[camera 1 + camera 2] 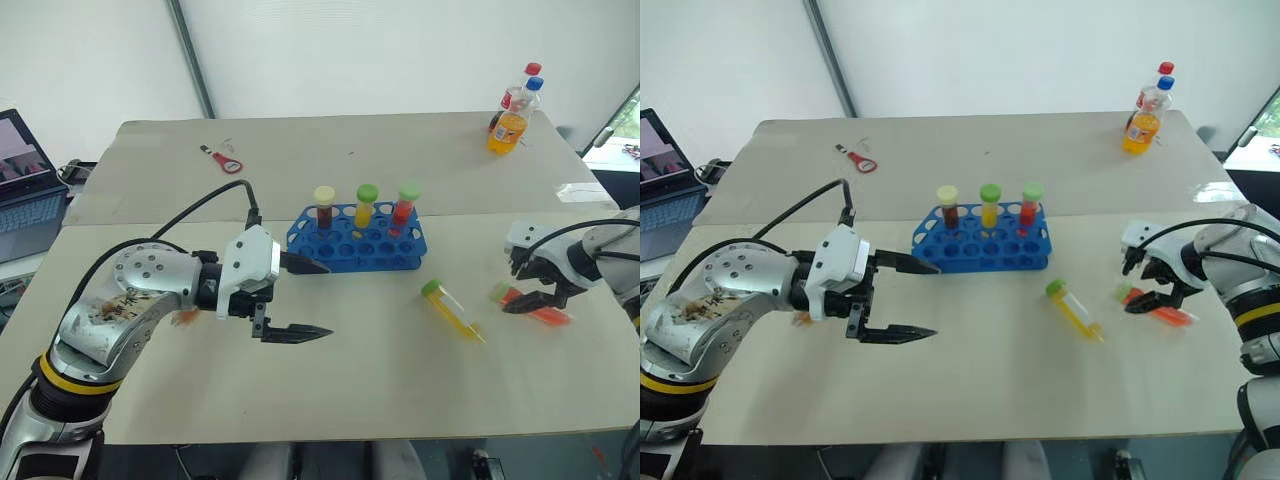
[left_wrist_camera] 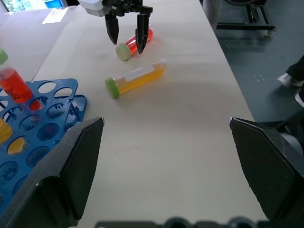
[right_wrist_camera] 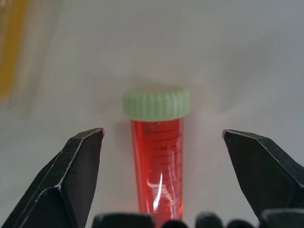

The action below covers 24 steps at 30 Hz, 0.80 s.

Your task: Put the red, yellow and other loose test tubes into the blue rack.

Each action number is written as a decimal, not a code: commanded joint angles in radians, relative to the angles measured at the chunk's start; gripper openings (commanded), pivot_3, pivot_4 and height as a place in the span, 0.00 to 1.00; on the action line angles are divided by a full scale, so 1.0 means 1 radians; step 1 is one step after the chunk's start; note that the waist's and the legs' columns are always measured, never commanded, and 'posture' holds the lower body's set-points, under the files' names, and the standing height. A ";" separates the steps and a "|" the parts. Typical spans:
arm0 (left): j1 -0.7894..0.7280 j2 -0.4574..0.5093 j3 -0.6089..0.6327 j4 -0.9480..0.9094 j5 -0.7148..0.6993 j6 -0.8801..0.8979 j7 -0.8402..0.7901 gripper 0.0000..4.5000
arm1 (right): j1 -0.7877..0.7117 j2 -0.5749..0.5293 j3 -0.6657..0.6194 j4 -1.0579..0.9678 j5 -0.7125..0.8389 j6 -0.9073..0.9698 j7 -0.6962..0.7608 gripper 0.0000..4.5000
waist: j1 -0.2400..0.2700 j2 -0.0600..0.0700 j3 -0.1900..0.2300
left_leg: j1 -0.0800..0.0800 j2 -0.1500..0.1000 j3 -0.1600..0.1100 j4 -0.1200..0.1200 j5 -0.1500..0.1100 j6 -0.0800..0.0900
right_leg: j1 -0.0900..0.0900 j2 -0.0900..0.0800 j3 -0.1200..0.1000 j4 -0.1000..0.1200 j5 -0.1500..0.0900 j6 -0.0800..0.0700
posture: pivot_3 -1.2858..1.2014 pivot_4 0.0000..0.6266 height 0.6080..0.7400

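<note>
Your red tube (image 3: 158, 161), pale green cap, lies flat on the bench (image 1: 360, 390) between the spread fingers of the right tool (image 1: 531, 292), its lower end cut off. The yellow tube (image 1: 452, 309) lies nearby. Left tool (image 1: 305, 298) gapes, empty, beside the blue rack (image 1: 357, 243).

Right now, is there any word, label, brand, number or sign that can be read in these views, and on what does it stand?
None can be read.
Red-liquid clear plastic tube with green cap: printed scale marks and small print, too small to read.
Two orange-drink bottles with red and blue caps: label too small.
Laptop screen: blurred.
</note>
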 commanded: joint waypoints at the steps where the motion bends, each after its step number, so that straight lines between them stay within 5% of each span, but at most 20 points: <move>1: -0.008 -0.013 0.011 -0.006 0.003 -0.029 0.009 1.00 | 0.006 -0.024 -0.008 -0.015 -0.021 0.012 0.013 0.99 | 0.000 0.000 0.000 | 0.000 0.000 0.000 0.000 0.000 0.000 | 0.000 0.000 0.000 0.000 0.000 0.000 | 0.52 0.24 1.00; 5: 0.000 -0.023 0.007 -0.003 0.010 -0.035 0.010 1.00 | 0.005 -0.012 -0.011 0.016 -0.024 0.018 0.010 0.94 | -0.001 0.000 0.000 | 0.000 0.000 0.000 0.000 0.000 0.000 | 0.000 0.000 0.000 0.000 0.000 0.000 | 0.52 0.24 1.00; 15: 0.021 -0.027 0.005 0.013 0.025 -0.063 0.004 1.00 | 0.015 0.006 0.006 0.095 -0.053 -0.044 -0.005 0.22 | -0.002 0.000 0.000 | 0.000 0.000 0.000 0.000 0.000 0.000 | 0.000 0.000 0.000 0.000 0.000 0.000 | 0.52 0.24 1.00; 19: 0.033 -0.017 0.020 0.026 0.032 -0.066 0.003 1.00 | 0.026 -0.006 -0.032 0.060 -0.027 -0.041 0.000 0.21 | -0.002 -0.001 0.000 | 0.001 0.000 0.000 0.001 0.000 0.000 | 0.001 0.000 0.000 0.000 0.000 0.000 | 0.52 0.24 1.00; 24: 0.078 -0.024 0.116 0.077 0.025 -0.089 0.037 1.00 | 0.087 -0.048 -0.253 -0.202 0.152 -0.014 0.001 0.21 | -0.005 -0.001 0.000 | 0.000 0.000 0.000 0.001 0.000 0.000 | -0.001 0.000 0.000 0.001 0.000 0.000 | 0.52 0.24 1.00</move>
